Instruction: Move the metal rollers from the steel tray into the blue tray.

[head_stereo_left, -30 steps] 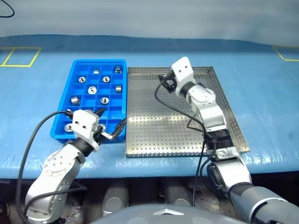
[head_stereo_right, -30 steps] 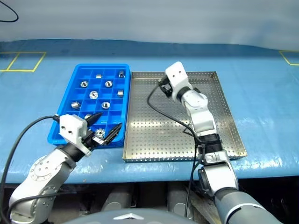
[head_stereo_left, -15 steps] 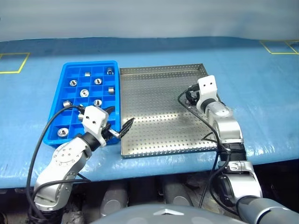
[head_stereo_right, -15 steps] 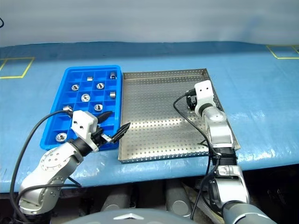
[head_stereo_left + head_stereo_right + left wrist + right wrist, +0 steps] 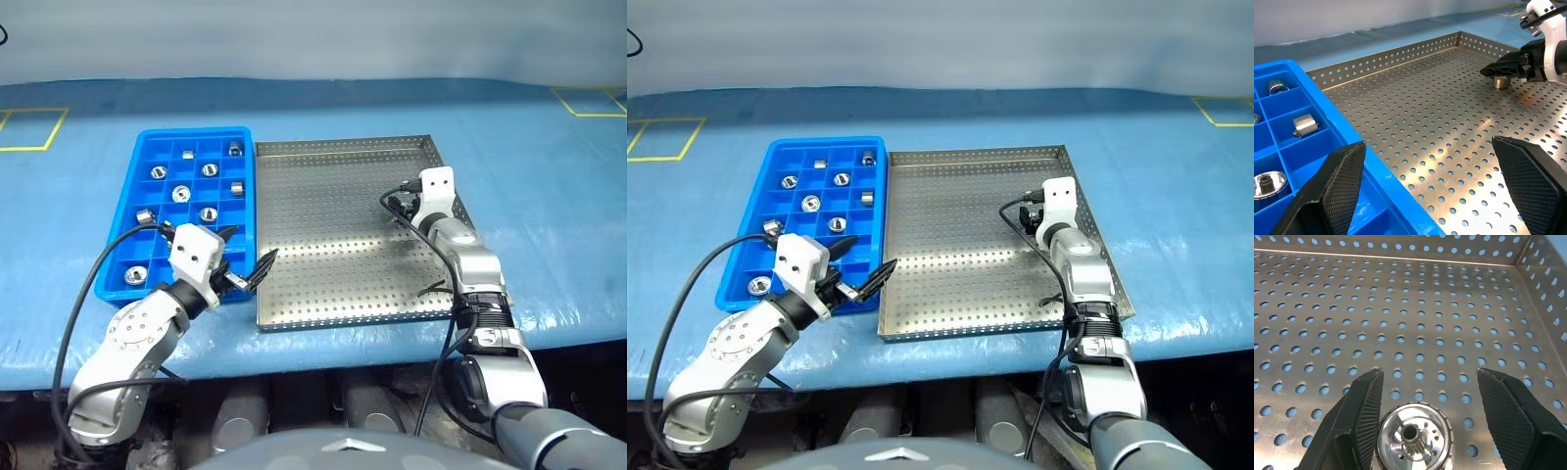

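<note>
The steel tray [image 5: 333, 215] lies on the blue table, and the blue tray [image 5: 186, 132] sits against its left side. Several metal rollers [image 5: 178, 194] rest in the blue tray's compartments. One roller [image 5: 1413, 435] stands on end on the steel tray's floor near its right rim. My right gripper [image 5: 397, 208] is low over it and open, with one finger [image 5: 1361, 411] close against the roller and the other finger [image 5: 1508, 406] a little apart. My left gripper [image 5: 250, 245] hangs wide open over the blue tray's near right corner, holding nothing.
Yellow tape marks lie on the blue table cover at the far left [image 5: 24, 127] and far right [image 5: 588, 98]. The table's front edge runs just below both trays. Black cables trail from both wrists.
My right gripper came down and to the right, from the steel tray's far middle to its right side, and now straddles a roller. The left arm moved a little to the right. The camera shifted.
</note>
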Controlling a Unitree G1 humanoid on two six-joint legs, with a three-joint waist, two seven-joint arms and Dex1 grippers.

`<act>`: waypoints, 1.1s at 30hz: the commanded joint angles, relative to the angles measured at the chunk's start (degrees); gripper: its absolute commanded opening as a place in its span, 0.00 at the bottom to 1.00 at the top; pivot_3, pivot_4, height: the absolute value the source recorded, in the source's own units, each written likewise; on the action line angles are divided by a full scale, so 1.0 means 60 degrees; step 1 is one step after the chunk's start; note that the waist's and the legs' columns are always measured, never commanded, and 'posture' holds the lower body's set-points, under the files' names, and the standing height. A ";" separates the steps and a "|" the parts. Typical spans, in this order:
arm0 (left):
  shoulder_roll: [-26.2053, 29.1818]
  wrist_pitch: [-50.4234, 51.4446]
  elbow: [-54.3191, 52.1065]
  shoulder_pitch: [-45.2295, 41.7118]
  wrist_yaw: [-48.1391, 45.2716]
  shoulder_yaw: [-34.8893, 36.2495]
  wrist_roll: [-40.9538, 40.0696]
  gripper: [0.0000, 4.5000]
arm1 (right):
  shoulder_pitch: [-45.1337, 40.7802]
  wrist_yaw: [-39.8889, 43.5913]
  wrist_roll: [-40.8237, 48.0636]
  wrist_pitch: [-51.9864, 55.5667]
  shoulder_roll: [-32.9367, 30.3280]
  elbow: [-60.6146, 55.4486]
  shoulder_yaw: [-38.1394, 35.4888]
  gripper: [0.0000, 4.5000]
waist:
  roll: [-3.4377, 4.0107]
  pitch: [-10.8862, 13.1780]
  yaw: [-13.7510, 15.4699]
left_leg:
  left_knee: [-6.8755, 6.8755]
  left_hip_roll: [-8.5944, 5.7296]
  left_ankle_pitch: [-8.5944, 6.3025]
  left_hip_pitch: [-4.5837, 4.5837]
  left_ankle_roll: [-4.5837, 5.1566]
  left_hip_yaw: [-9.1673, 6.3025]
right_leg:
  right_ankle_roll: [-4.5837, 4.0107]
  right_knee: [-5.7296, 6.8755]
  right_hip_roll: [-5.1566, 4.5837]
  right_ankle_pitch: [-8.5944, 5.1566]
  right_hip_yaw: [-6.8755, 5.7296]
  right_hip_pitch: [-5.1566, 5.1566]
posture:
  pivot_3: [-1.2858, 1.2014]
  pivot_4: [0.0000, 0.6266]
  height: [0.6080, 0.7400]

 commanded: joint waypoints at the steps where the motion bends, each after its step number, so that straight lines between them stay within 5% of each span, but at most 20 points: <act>1: 0.0048 -0.0150 -0.0270 0.0014 0.0045 0.0172 0.0061 1.00 | 0.0044 -0.0138 0.0140 0.0091 0.0023 -0.0261 -0.0127 0.71 | 0.0000 0.0000 0.0001 | 0.0000 0.0000 0.0000 0.0000 0.0001 0.0000 | 0.0000 0.0000 0.0000 0.0000 0.0000 0.0000 | 0.51 0.24 1.00; 8: 0.0070 -0.0132 -0.0243 -0.0026 0.0037 0.0187 0.0058 1.00 | 0.0517 -0.0173 0.0411 0.0633 0.0065 -0.0934 -0.0168 0.71 | 0.0000 0.0000 -0.0001 | 0.0000 0.0001 -0.0001 -0.0001 0.0001 -0.0001 | 0.0000 -0.0001 -0.0001 0.0000 0.0000 0.0000 | 0.50 0.24 1.00; 14: 0.0090 -0.0122 -0.0221 -0.0070 0.0023 0.0171 0.0070 1.00 | 0.0662 -0.0250 0.0492 0.0624 0.0086 -0.1049 -0.0134 0.38 | 0.0000 -0.0001 -0.0009 | 0.0002 0.0001 -0.0001 0.0002 0.0002 0.0002 | 0.0001 0.0000 0.0000 0.0000 0.0001 0.0001 | 0.50 0.24 1.00; 20: 0.0108 -0.0103 -0.0299 0.0030 0.0023 0.0268 0.0019 1.00 | 0.0498 -0.0103 0.0368 0.0274 0.0039 -0.1555 0.0184 0.38 | 0.0001 0.0000 -0.0021 | 0.0000 0.0000 -0.0001 0.0000 0.0002 0.0004 | 0.0002 -0.0001 0.0000 0.0001 0.0002 -0.0002 | 0.50 0.24 1.00; 28: 0.0142 -0.0056 -0.0593 0.0801 0.0066 0.0549 -0.0052 1.00 | -0.0226 0.2740 0.0690 0.0679 0.0472 -0.4501 0.3528 0.38 | 0.0007 0.0004 -0.0159 | -0.0004 0.0018 -0.0001 0.0001 0.0002 0.0008 | -0.0001 0.0008 0.0013 -0.0002 0.0005 -0.0018 | 0.52 0.24 1.00; 33: 0.0105 -0.0046 -0.0808 0.1110 0.0148 0.0659 -0.0079 1.00 | -0.0554 0.3901 0.0546 0.0549 0.1029 -0.4462 0.5237 0.38 | 0.0005 0.0003 0.0050 | -0.0005 0.0017 -0.0001 -0.0003 0.0000 -0.0018 | -0.0008 0.0003 0.0003 -0.0006 -0.0019 -0.0012 | 0.53 0.24 1.00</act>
